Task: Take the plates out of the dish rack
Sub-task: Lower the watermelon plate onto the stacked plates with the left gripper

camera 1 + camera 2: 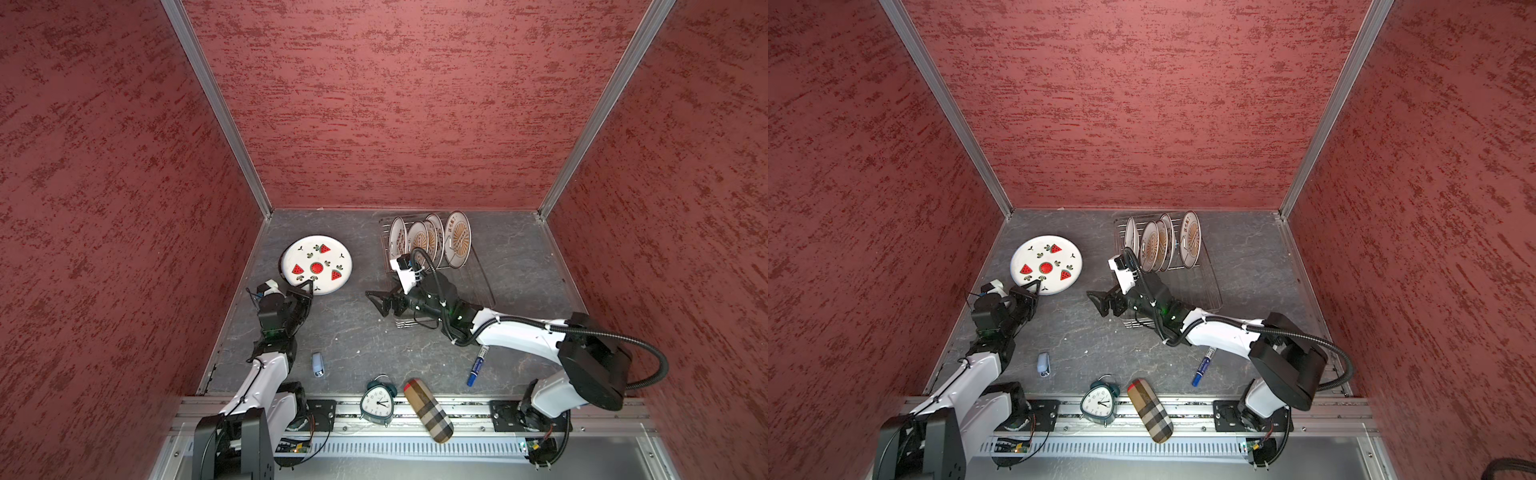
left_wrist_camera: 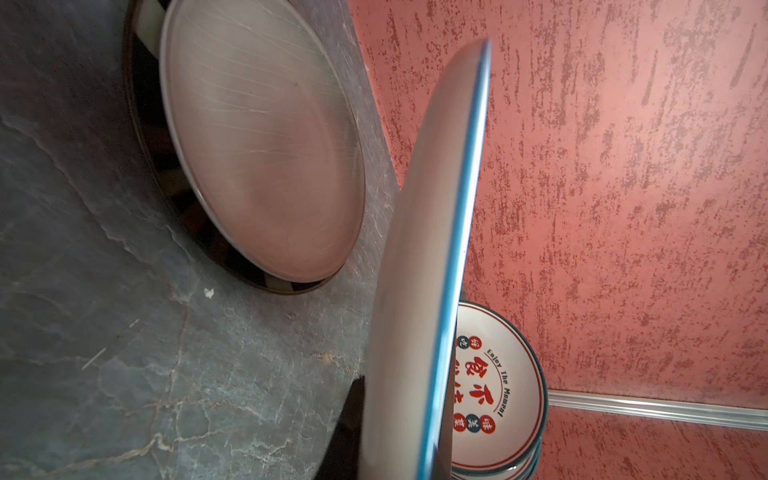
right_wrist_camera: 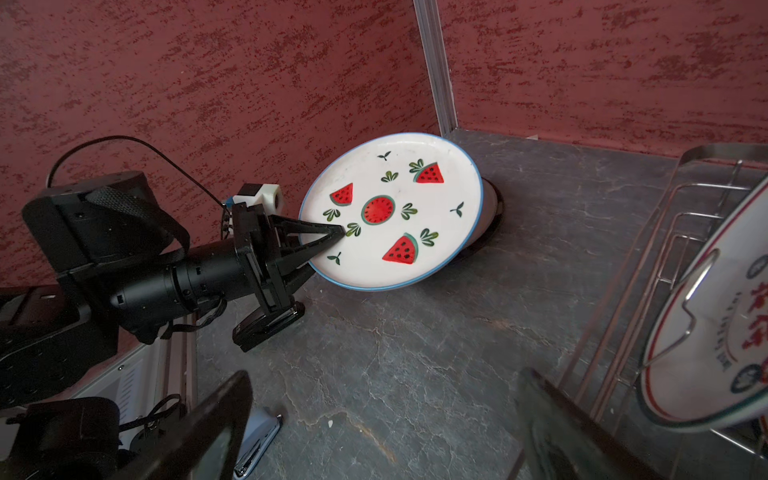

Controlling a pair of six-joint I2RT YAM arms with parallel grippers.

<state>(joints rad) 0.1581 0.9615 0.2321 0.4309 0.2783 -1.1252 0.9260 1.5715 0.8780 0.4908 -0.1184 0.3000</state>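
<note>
Left gripper (image 3: 338, 235) clamps watermelon plate (image 3: 399, 216) rim, plate tilted face-up above grey plate (image 2: 266, 145); right gripper (image 1: 376, 303) agape, empty, beside dish rack (image 3: 723, 150)

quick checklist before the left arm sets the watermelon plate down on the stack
1. left gripper shut on watermelon plate rim: ok
2. plate above the grey plate on the table: ok
3. plate level: not ok, tilted
4. plate touching the grey plate: cannot tell
5. right gripper open, empty, clear of it: ok
6. dish rack emptied: not ok, plates stand in it
</note>
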